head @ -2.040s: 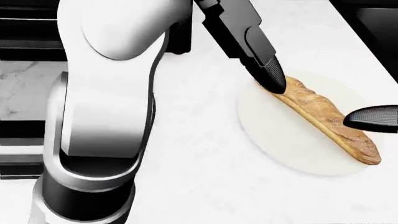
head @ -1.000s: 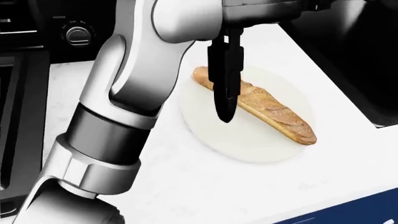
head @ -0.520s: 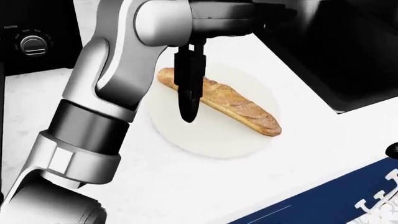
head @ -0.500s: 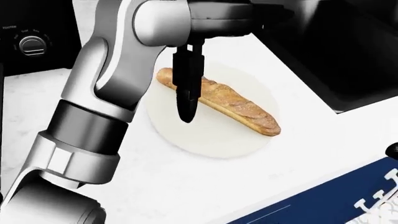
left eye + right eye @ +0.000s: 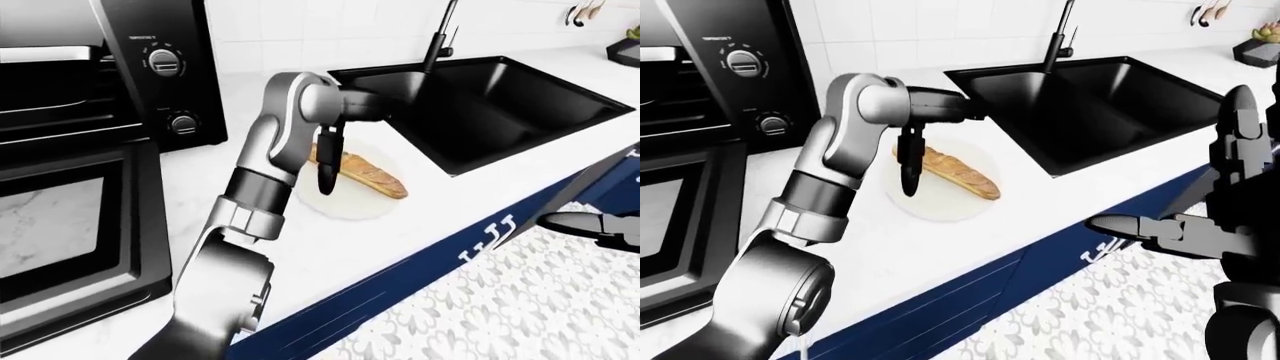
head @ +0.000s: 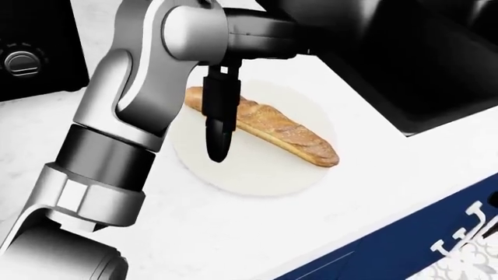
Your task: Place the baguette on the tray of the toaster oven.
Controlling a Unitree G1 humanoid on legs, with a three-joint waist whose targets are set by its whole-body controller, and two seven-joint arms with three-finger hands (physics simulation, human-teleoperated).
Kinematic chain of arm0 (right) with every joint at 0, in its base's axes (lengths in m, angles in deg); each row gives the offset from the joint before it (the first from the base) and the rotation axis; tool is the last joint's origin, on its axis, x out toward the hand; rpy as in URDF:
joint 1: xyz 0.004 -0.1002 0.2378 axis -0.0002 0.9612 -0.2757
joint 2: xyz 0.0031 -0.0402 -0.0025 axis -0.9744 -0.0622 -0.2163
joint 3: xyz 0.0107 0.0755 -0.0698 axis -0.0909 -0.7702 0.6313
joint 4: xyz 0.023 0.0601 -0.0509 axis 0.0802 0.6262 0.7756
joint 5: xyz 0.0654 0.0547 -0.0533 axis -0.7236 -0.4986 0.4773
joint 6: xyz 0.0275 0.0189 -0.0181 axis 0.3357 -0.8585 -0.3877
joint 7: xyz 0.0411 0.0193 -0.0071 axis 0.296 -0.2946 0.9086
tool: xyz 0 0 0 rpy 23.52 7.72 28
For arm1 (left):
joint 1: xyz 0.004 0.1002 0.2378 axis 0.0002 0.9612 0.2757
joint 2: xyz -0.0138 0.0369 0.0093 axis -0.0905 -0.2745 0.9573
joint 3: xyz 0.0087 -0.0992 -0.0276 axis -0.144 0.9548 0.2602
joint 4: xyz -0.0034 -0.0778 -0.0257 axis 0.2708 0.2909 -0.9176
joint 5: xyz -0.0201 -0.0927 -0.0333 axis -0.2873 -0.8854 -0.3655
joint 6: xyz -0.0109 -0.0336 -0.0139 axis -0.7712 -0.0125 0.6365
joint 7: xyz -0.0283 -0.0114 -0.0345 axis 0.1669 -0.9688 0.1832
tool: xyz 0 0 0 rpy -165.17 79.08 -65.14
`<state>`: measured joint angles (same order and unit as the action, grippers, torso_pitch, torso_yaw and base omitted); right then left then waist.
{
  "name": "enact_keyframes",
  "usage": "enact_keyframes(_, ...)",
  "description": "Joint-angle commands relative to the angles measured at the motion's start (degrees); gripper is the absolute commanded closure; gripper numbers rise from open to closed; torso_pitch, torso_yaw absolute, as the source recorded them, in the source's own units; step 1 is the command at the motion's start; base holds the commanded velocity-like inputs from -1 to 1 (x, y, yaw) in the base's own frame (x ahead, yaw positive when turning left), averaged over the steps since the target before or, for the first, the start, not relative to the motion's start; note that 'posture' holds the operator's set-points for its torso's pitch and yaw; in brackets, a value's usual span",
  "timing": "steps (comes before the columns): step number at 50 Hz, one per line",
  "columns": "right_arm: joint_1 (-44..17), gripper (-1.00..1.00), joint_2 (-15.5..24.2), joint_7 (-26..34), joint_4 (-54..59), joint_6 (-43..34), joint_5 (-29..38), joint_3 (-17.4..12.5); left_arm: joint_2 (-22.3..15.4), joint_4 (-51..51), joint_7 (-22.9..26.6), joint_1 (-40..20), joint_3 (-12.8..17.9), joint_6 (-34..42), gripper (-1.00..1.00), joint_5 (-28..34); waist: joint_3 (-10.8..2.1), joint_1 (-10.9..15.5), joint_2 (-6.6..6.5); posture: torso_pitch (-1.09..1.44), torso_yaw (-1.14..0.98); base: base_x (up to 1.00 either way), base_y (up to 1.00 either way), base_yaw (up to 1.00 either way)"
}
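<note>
The golden baguette [image 6: 288,133] lies slantwise on a round white plate [image 6: 257,175] on the white counter. My left hand [image 6: 218,140] hangs over the baguette's left end with its black thumb pointing down and its other fingers stretched out to the right; it is open and grips nothing. A fingertip hovers just beside the loaf, over the plate. The black toaster oven [image 5: 165,61] stands at the left of the left-eye view, its door [image 5: 70,217] folded down. My right hand [image 5: 1140,225] is open, out over the floor to the right of the counter, far from the baguette.
A black sink [image 5: 500,105] with a dark faucet [image 5: 435,45] sits right of the plate. The counter's edge over blue cabinet fronts [image 5: 970,300] runs diagonally below it. Patterned floor tiles [image 5: 1090,322] show at the bottom right.
The whole picture has slid left and pulled back as the camera moved. The baguette stays on its plate, and my left hand still hangs over its left end.
</note>
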<state>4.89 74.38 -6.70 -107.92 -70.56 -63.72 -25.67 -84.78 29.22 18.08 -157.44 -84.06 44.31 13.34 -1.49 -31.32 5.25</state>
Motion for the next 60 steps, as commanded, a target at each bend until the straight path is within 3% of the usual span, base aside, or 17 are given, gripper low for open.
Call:
enact_keyframes(1,-0.97,-1.0,0.73,-0.02,-0.77,1.41,0.87,-0.42,-0.11,1.74,-0.79,-2.26,0.56,-0.18,-1.0,-0.39,-1.28,-0.06,0.13,0.0,-0.53,0.0,0.0,0.0)
enact_keyframes(17,-1.3,-1.0,-1.01,1.41,-0.77,1.66,3.98,0.92,0.25,2.31,1.08,-0.63,0.19,0.65,-1.0,0.24,-1.53,-0.43,-0.03,0.0,-0.53,0.0,0.0,0.0)
enact_keyframes(27,-2.04,-1.0,-2.09,2.09,-0.6,1.66,6.31,2.51,-0.15,0.33,0.69,-0.99,0.22,0.0,-0.81,0.84,-1.68,-0.62,-0.13,0.0,-0.53,0.0,0.0,0.0)
enact_keyframes(39,-0.58,-1.0,-2.39,3.08,-0.77,2.44,4.7,0.14,-0.82,-2.27,-0.09,-1.31,-0.18,-3.32,-0.77,4.64,-1.74,-0.64,-0.13,0.0,-0.53,0.0,0.0,0.0)
enact_keyframes(46,-0.88,-1.0,-2.64,2.98,-0.74,2.39,5.51,0.85,-0.77,-2.95,-0.22,-1.81,-0.02,-4.6,-0.67,6.06,-1.75,-0.81,-0.19,0.0,-0.53,0.0,0.0,0.0)
enact_keyframes(47,-0.83,-1.0,-2.67,3.02,-0.76,2.41,5.59,0.85,-0.71,-3.01,-0.24,-1.86,-0.03,-4.63,-0.55,6.14,-1.76,-0.81,-0.19,0.0,-0.53,0.0,0.0,0.0)
enact_keyframes(49,-0.66,-1.0,-2.86,3.16,-0.76,2.61,5.86,0.98,-0.63,-3.15,-0.26,-1.96,0.03,-4.7,-0.52,6.17,-1.79,-0.79,-0.19,0.0,-0.53,0.0,0.0,0.0)
enact_keyframes(53,0.23,-1.0,-2.94,3.51,-0.77,3.18,4.94,-0.25,-0.69,-3.4,-0.34,-1.85,-0.01,-4.87,-0.42,6.51,-1.82,-0.78,-0.17,0.0,-0.53,0.0,0.0,0.0)
enact_keyframes(60,1.29,-1.0,-2.41,2.35,-0.77,3.97,3.75,-0.12,-0.58,-3.41,-0.39,-1.44,0.03,-5.03,-0.37,6.75,-1.82,-0.79,-0.19,0.0,-0.53,0.0,0.0,0.0)
